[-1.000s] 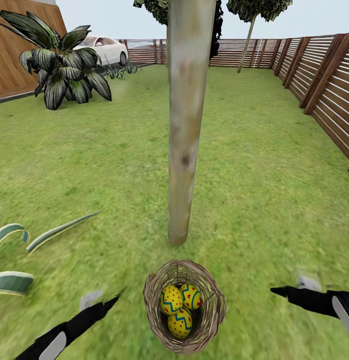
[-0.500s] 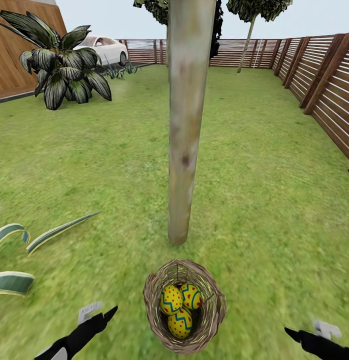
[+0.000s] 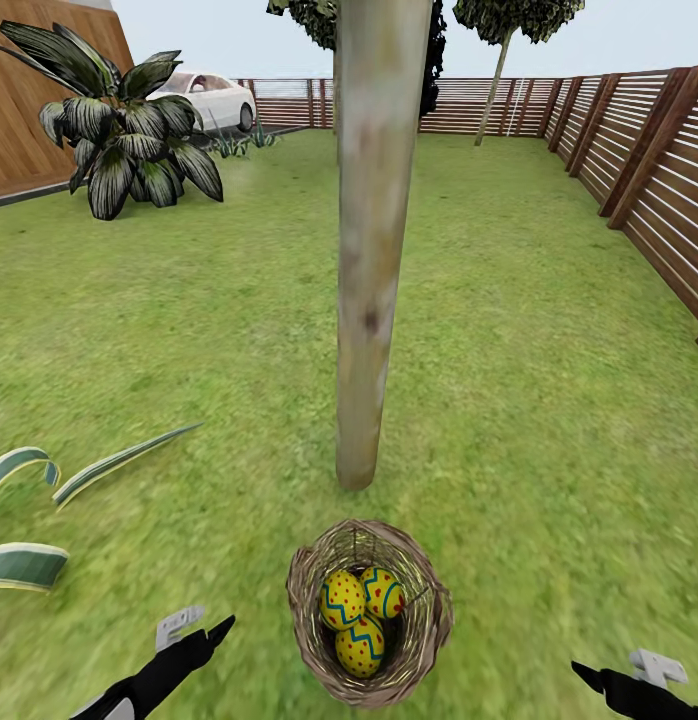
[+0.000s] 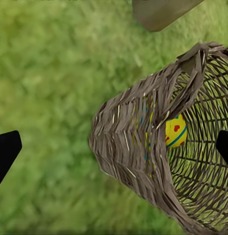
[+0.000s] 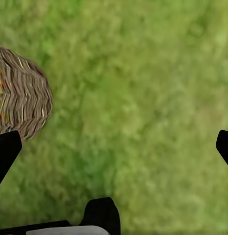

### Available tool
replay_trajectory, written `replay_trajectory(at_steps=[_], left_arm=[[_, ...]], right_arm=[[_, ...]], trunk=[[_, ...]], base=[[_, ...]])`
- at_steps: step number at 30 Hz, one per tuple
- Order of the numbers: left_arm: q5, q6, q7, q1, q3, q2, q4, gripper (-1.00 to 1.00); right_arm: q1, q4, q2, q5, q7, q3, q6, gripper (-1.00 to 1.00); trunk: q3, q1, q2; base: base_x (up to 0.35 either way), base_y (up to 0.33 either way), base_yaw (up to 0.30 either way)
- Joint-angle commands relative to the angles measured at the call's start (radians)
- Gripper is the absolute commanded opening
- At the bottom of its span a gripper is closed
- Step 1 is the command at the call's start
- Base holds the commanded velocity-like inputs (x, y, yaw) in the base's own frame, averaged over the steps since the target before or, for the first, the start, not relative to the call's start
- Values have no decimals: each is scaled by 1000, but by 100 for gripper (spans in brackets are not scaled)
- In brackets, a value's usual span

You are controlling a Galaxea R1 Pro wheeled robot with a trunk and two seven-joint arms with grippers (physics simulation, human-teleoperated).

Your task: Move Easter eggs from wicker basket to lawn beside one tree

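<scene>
The wicker basket [image 3: 425, 622] stands upright on the lawn [image 3: 549, 420], just in front of the pale tree [image 3: 374, 250]. All three Easter eggs lie inside it: one to the left [image 3: 342, 600], one to the right [image 3: 383, 592], one nearest me [image 3: 360, 645]. My left gripper [image 3: 201, 632] hangs low, left of the basket, apart from it. In the left wrist view it [image 4: 114, 149] is open, facing the basket's wall [image 4: 133, 147], with an egg [image 4: 175, 131] showing through the weave. My right gripper [image 3: 629, 672] is low on the right; it [image 5: 114, 149] is open over grass, beside the basket [image 5: 21, 98].
Long striped leaves [image 3: 29, 560] reach in at the left near my left arm. A big dark-leaved plant [image 3: 119, 130] stands at the far left and a slatted wooden fence [image 3: 659, 170] runs along the right. A white car [image 3: 214, 95] is parked behind.
Both grippers have drawn back toward me and lower, the right one much more than the left. The basket and eggs have stayed put.
</scene>
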Motion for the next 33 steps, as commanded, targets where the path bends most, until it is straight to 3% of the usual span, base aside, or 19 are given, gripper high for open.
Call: replay_trajectory(at_steps=[1, 5, 8, 9, 13, 16, 17, 18, 19, 20, 22, 24, 26, 31, 33], left_arm=[[6, -7, 0, -1, -9, 1, 1, 100], [6, -8, 1, -1, -8, 2, 2, 100], [6, -8, 2, -1, -8, 2, 2, 100], [6, -8, 2, -1, -8, 2, 2, 100], [6, -8, 1, -1, -8, 2, 1, 100], [6, -8, 1, -1, -8, 3, 1, 100], [6, -8, 0, -1, -7, 5, 1, 100], [7, -8, 0, -1, -6, 5, 1, 100], [7, -8, 0, -1, -6, 7, 1, 100], [6, -8, 0, -1, -6, 7, 1, 100], [7, -8, 1, -1, -7, 7, 1, 100], [6, -8, 0, -1, -7, 7, 0, 100], [6, -8, 0, -1, -7, 6, 0, 100], [6, -8, 0, -1, -8, 4, 0, 100], [6, -8, 0, -1, -8, 4, 0, 100]], right_arm=[[0, -1, 0, -4, 5, -3, 4, 100], [-3, -73, 0, -1, -10, -3, 16, 100], [-7, -219, 7, 4, -134, -1, 68, 100], [-8, -279, 22, 6, -193, 0, 113, 100], [-12, -502, 132, 12, -413, 3, 357, 100], [-14, -665, 204, 13, -496, 6, 467, 100], [-14, -740, 250, 14, -511, 10, 498, 100], [-14, -762, 268, 14, -515, 12, 507, 100], [-14, -822, 330, 20, -525, 21, 534, 100], [-15, -852, 371, 35, -536, 33, 548, 100], [-15, -893, 429, 97, -564, 78, 562, 100], [-15, -909, 460, 170, -584, 144, 569, 100], [-14, -917, 479, 216, -594, 221, 572, 100], [-14, -921, 511, 233, -597, 331, 573, 100], [-14, -921, 520, 234, -597, 412, 573, 100]], trunk=[[-1, 0, 0], [-1, 0, 0], [-1, 0, 0], [-1, 0, 0], [-1, 0, 0], [-1, 0, 0], [-1, 0, 0], [-1, 0, 0], [-1, 0, 0], [-1, 0, 0], [-1, 0, 0], [-1, 0, 0], [-1, 0, 0], [-1, 0, 0], [-1, 0, 0]], base=[[0, 0, 0], [0, 0, 0], [0, 0, 0], [0, 0, 0], [0, 0, 0], [0, 0, 0], [0, 0, 0], [0, 0, 0], [0, 0, 0], [0, 0, 0], [0, 0, 0], [0, 0, 0], [0, 0, 0], [0, 0, 0], [0, 0, 0]])
